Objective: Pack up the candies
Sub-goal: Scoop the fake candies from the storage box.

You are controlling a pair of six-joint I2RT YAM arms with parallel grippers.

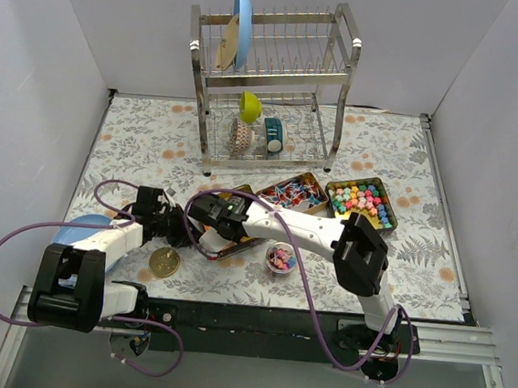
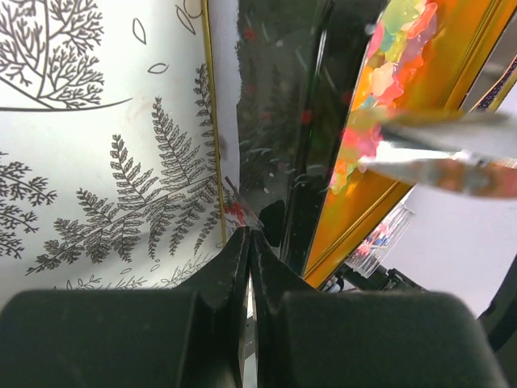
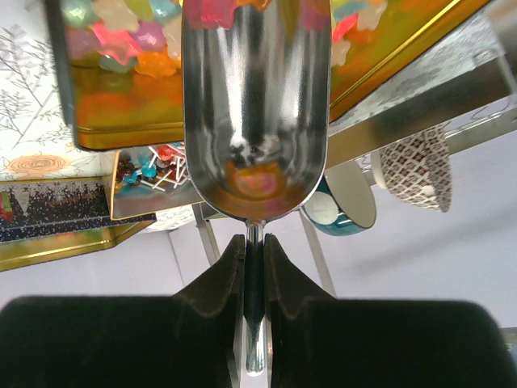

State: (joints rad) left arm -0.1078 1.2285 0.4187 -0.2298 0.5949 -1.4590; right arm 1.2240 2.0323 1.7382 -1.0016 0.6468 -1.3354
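The right pincer (image 3: 254,252) is clamped narrow on the handle of a metal scoop (image 3: 254,105). The scoop's tip reaches the gummy candies (image 3: 121,40) in a gold tin (image 3: 113,113). The left pincer (image 2: 249,246) is pinched fully together at that tin's 9 o'clock side. Wrapped candies (image 1: 293,193) and ball candies (image 1: 361,201) fill other tins toward 2 o'clock.

Left arm (image 1: 98,243) reaches right from lower left of frame, left gripper (image 2: 249,242) jaws fully closed. Right arm (image 1: 311,227) stretches left across centre, right gripper (image 3: 254,242) pinching scoop (image 3: 256,105) handle.
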